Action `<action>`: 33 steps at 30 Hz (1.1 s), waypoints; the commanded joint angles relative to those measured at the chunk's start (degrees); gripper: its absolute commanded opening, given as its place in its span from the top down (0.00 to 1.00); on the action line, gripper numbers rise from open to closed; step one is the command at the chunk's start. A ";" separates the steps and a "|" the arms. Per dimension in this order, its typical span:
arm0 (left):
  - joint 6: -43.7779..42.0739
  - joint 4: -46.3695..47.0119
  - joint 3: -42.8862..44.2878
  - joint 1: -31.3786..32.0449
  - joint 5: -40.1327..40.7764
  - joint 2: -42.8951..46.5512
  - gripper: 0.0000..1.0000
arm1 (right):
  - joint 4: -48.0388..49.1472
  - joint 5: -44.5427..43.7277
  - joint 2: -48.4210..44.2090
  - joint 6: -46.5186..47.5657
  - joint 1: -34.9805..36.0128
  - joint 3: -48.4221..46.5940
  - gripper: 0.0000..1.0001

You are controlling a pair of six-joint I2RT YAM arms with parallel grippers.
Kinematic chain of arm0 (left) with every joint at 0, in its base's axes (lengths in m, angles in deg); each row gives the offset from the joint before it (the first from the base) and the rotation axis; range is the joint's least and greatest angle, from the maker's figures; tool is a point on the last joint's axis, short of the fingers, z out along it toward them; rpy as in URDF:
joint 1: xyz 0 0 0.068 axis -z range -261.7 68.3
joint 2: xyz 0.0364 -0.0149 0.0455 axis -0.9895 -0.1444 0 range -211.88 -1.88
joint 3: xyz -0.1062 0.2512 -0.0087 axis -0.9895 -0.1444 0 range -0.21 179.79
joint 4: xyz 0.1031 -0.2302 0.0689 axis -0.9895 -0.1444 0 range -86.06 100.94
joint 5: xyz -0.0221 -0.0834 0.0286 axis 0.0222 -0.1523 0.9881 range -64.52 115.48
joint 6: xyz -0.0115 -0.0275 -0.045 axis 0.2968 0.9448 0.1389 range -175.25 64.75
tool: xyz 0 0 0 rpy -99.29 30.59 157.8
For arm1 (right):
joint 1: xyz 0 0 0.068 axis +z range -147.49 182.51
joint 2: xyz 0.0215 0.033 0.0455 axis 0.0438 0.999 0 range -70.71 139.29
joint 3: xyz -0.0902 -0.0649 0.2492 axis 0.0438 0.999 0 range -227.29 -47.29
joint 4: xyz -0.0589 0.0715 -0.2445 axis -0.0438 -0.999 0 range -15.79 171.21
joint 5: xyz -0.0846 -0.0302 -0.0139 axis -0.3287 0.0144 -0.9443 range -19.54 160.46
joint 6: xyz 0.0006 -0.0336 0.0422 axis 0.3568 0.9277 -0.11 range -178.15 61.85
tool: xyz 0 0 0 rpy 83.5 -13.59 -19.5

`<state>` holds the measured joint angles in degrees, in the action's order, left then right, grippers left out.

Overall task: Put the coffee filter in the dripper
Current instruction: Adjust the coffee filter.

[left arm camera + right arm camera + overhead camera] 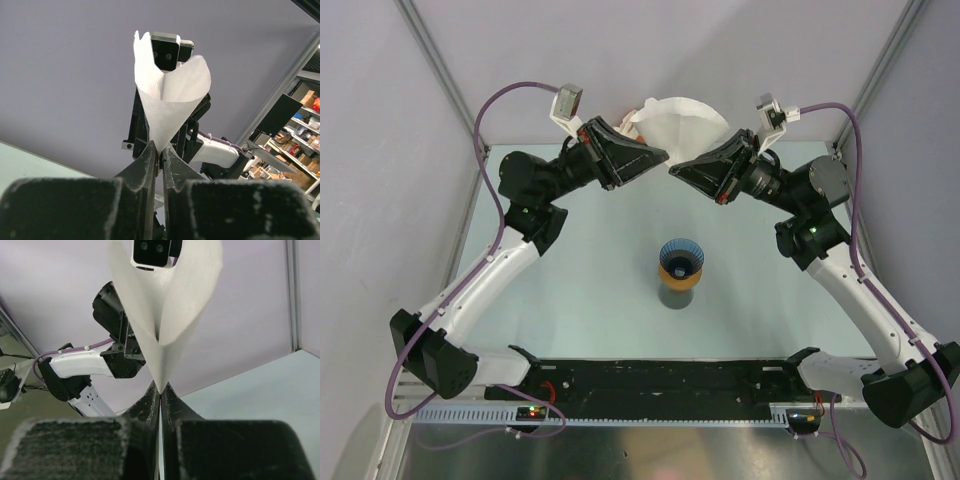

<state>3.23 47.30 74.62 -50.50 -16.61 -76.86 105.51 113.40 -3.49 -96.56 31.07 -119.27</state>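
My top camera looks down from above and behind me on the whole table [590, 250], while each wrist camera peers close along its own fingers [145, 170], tilted up toward the other arm [215, 152], all three sharing the filter [172, 100]

Right wrist view: white paper cone filter [165, 315] ran off the frame at 12 o'clock, rim unseen.

Top view: filter's lower tip was lost behind the left gripper [665, 159] and right gripper [673, 169]. Dark grey cylindrical cup [674, 296] was mostly covered by the blue ribbed cone dripper [680, 254].

Left wrist view: storage shelving [300, 150] at 4 o'clock was blurred, its contents unreadable.
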 commanded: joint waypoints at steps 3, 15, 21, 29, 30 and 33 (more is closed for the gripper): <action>-1.27 2.22 3.65 -0.77 0.93 1.30 0.80 | 1.15 -0.61 -0.85 0.59 0.07 0.15 1.00; -1.47 2.22 7.85 -4.40 1.06 -0.02 0.92 | 1.59 0.15 -1.31 -0.04 -0.35 1.11 1.00; -1.45 2.51 9.58 -5.84 0.95 -1.26 0.94 | 1.80 0.41 -1.63 -0.28 -0.56 1.57 1.00; -0.58 2.58 7.62 -5.80 -0.62 -1.29 0.55 | 2.70 0.25 -1.89 -0.80 -0.81 1.50 1.00; -0.44 2.62 7.35 -5.58 -0.93 -1.21 0.54 | 2.78 0.23 -1.90 -0.84 -0.80 1.50 1.00; -0.33 2.97 5.77 -4.25 -2.01 -0.59 0.47 | 3.15 0.17 -1.75 -1.07 -0.74 1.39 1.00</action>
<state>2.81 47.96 81.00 -55.92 -16.94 -78.85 105.99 113.42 -3.86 -97.15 30.50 -117.57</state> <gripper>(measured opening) 0.480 0.009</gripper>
